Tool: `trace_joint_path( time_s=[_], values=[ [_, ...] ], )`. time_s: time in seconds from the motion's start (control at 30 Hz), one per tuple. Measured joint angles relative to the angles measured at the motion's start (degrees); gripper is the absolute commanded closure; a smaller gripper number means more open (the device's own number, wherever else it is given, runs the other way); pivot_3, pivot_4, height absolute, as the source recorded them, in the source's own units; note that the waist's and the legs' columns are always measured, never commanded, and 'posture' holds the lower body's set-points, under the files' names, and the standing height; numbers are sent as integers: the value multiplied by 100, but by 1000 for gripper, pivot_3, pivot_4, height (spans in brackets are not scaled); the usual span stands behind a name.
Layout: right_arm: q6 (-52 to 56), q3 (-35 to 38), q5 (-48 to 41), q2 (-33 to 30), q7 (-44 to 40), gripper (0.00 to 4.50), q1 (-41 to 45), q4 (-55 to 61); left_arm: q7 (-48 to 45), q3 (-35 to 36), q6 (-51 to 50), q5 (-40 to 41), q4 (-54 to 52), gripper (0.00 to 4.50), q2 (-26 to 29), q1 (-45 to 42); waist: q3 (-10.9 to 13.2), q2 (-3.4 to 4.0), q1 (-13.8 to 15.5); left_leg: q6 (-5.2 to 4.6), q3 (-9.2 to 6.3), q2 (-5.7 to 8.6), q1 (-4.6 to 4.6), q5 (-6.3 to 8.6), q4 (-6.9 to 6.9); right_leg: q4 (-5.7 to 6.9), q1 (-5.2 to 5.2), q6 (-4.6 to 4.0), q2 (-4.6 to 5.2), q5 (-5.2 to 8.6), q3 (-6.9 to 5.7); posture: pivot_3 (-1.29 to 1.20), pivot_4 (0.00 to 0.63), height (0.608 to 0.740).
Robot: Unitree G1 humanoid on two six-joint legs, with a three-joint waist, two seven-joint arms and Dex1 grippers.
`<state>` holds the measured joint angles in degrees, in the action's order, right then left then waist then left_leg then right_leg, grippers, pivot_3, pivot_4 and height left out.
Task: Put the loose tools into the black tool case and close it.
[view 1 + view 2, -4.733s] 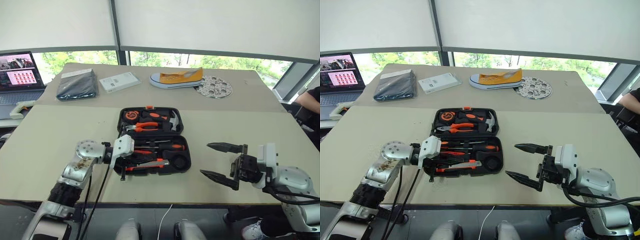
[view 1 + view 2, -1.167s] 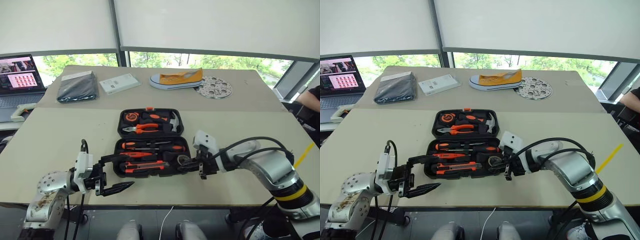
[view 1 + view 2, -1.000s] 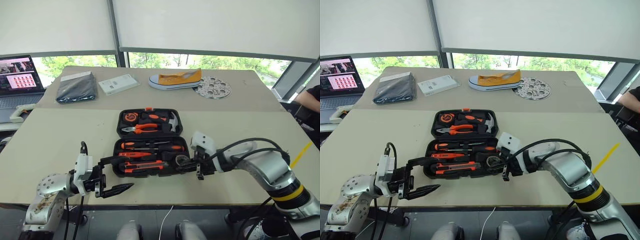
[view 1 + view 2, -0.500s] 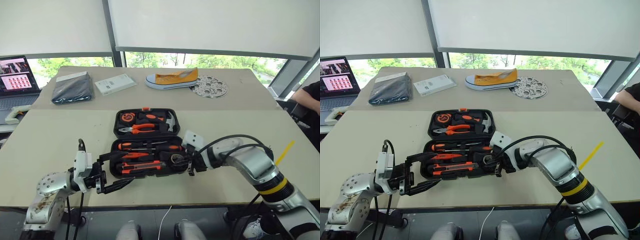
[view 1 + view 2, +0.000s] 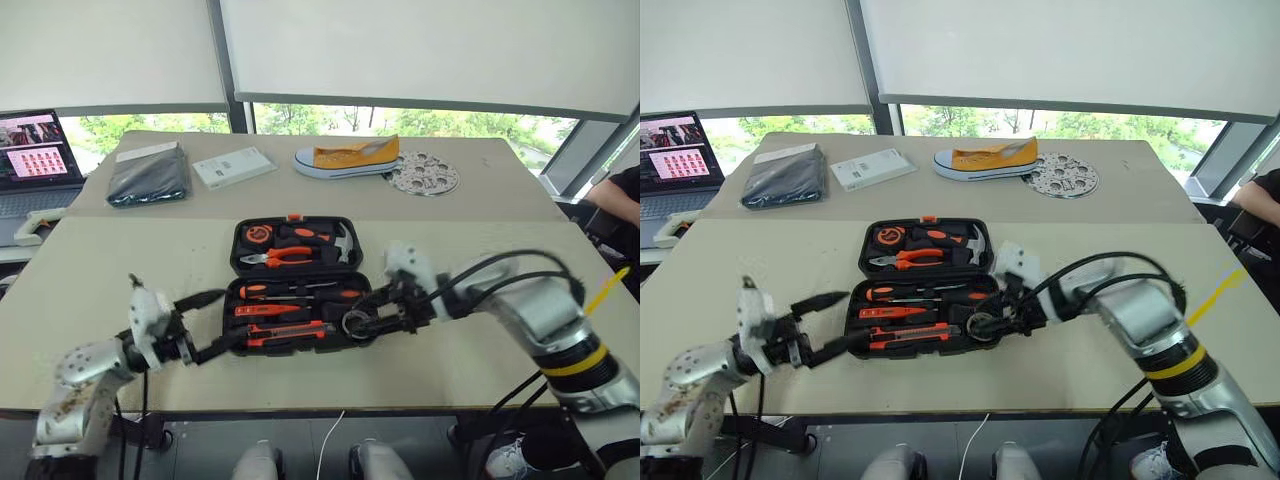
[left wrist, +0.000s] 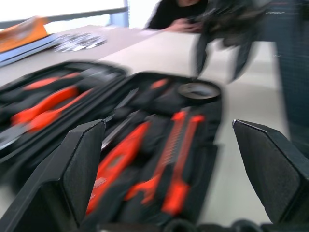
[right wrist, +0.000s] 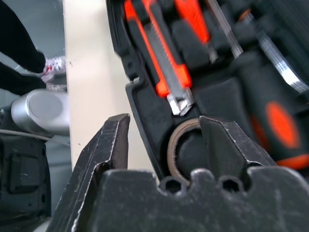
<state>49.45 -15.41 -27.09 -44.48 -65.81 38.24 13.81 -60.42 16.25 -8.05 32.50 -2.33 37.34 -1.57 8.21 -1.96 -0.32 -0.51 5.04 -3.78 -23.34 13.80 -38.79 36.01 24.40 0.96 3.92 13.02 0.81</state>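
The black tool case (image 5: 237, 262) lies open mid-table, lid half at the back. Its front half holds two screwdrivers (image 5: 305, 293), the orange-and-black utility knife (image 5: 290, 338) and, at the right end, the grey tape roll (image 5: 352, 326) in a round recess. My right gripper (image 5: 368, 318) hangs just above the roll, open; in the right wrist view one finger (image 7: 113, 145) stands outside the case wall and the other over the tape roll (image 7: 179, 150). My left gripper (image 5: 232, 317) is open wide at the case's left end, pointing at it, touching nothing.
Pliers (image 5: 285, 256), a hammer and a tape measure sit in the lid. Further back lie a laptop (image 5: 38, 150), a dark grey pouch (image 5: 150, 172), a white box (image 5: 235, 166), a yellow shoe (image 5: 350, 156) and a patterned disc (image 5: 423, 172). A person (image 5: 622, 198) sits at the right edge.
My right gripper has opened off the tape roll and risen a little; the roll stays in its recess. My left gripper has swung left and turned toward the case.
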Motion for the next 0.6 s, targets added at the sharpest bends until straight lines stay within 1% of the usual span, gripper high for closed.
trace_joint_path(
  time_s=[0.03, 0.07, 0.1, 0.13, 0.17, 0.23, 0.3, 0.33, 0.4, 0.43, 0.53, 0.6],
  values=[
    [-104, 135, -20, -50, -39, 1929, 7, -135, 202, 104, -122, -13, 136, 397, 73, -119, 0, -1, 3, 0, 0, 0, 2, 0, 0, 0, -3, 0, 0, 0, -1, 0, 150, 740],
    [-309, 299, 10, -104, -56, 1929, 1, -407, 552, 232, -236, -178, 375, 572, 170, -298, 1, -2, 3, 0, 1, 2, 5, 0, 1, -2, -6, 0, 2, 0, -1, 0, 150, 740],
    [-432, 375, 79, -108, -28, 2452, -7, -605, 783, 307, -273, -290, 511, 1011, 207, -378, 1, -2, 0, 0, 6, 4, 4, 0, 2, -4, -5, 1, 4, 0, 0, 0, 150, 740],
    [-692, 462, 238, -6, 104, 2632, -25, -956, 1145, 336, -308, -494, 719, 1343, 195, -519, 0, -2, -2, 0, 8, 6, 6, 0, 3, -4, -7, 1, 6, -1, 1, 0, 150, 740],
    [-914, 493, 377, 125, 253, 2940, -25, -1233, 1388, 330, -367, -607, 826, 1704, 157, -619, 0, -4, -2, 0, 9, 5, 5, 0, 3, -6, -7, 2, 4, -2, 1, 0, 150, 740],
    [-1694, 433, 885, 466, 635, 3661, -33, -2066, 1853, 181, -613, -838, 983, 2449, 17, -869, 3, -7, -12, 1, 13, 7, -3, 0, 2, -3, -2, 4, 3, -3, 2, 0, 150, 740],
    [-2454, 320, 1325, 730, 902, 4370, -13, -2764, 1960, -66, -784, -1009, 1117, 3194, -9, -1014, 4, -7, -30, 1, 14, 7, -2, -1, 3, 0, -1, 5, 0, -5, 4, 0, 150, 740],
    [-2843, 268, 1527, 885, 1039, 4500, 31, -3156, 1993, -184, -870, -1083, 1207, 3604, -54, -1103, 6, -6, -36, 1, 15, 8, -5, -1, 5, 0, 2, 5, 0, -4, 4, 0, 150, 740],
    [-3472, 206, 1820, 1185, 1195, 4500, 154, -3796, 2035, -372, -975, -1176, 1336, 4304, -147, -1224, 12, -6, -46, 1, 15, 8, -10, -1, 6, 2, 9, 5, -3, -5, 8, 0, 150, 740],
    [-3720, 177, 1943, 1299, 1216, 4500, 241, -4061, 2022, -443, -1018, -1202, 1405, 4412, -218, -1310, 15, -5, -52, 1, 15, 6, -13, -1, 6, 4, 12, 4, -5, -5, 9, 0, 150, 740],
    [-4427, 145, 2211, 1762, 1266, 4500, 671, -4944, 1878, -753, -1093, -1237, 1597, 4412, -438, -1643, 16, -5, -61, 2, 14, 4, -12, -1, 6, 8, 11, 4, -10, -6, 10, 0, 150, 740],
    [-4699, 137, 2317, 1952, 1292, 4500, 827, -5287, 1805, -845, -1070, -1295, 1752, 4412, -522, -1790, 16, -5, -57, 3, 14, 4, -11, -2, 6, 9, 10, 3, -11, -6, 10, 0, 150, 740]
  ],
)
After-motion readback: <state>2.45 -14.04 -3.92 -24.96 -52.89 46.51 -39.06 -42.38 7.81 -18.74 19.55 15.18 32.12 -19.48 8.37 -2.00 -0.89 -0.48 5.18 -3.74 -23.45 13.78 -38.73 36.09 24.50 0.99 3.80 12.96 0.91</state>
